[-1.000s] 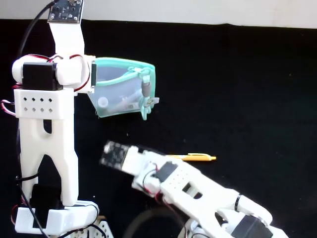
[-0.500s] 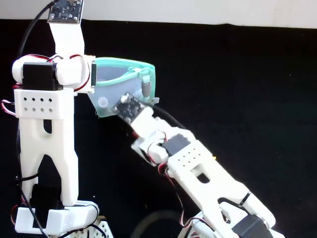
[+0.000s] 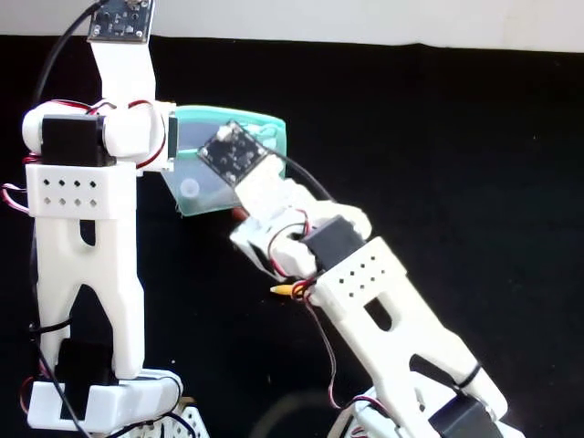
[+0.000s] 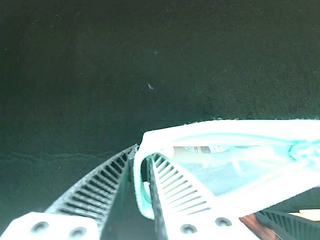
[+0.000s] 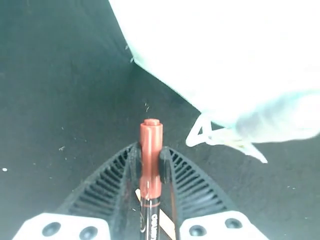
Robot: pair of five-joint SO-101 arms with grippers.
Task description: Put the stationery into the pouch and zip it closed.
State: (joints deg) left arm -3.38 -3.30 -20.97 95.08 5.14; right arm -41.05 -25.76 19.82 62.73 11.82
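Observation:
A translucent pouch (image 3: 190,187) with a teal edge hangs off the table at the back left. My left gripper (image 4: 141,167) is shut on its rim, and small items show through its wall (image 4: 220,170). In the right wrist view my right gripper (image 5: 150,152) is shut on a red-brown pen (image 5: 150,150) that points toward the pouch (image 5: 225,55) and stops short of it, with the white zipper pull (image 5: 200,136) just beside the pen's tip. From above, the right arm (image 3: 274,196) covers part of the pouch. The tip of a yellow pen (image 3: 285,288) peeks out from under that arm.
The black table cloth (image 3: 456,164) stretches open to the right and back. The tall left arm column (image 3: 87,246) stands at the left edge. A pale wall strip (image 3: 365,18) runs along the far side.
The right arm has swung from the front of the table up and back to the pouch, and now covers part of it and most of the yellow pen. The left arm and pouch stayed still.

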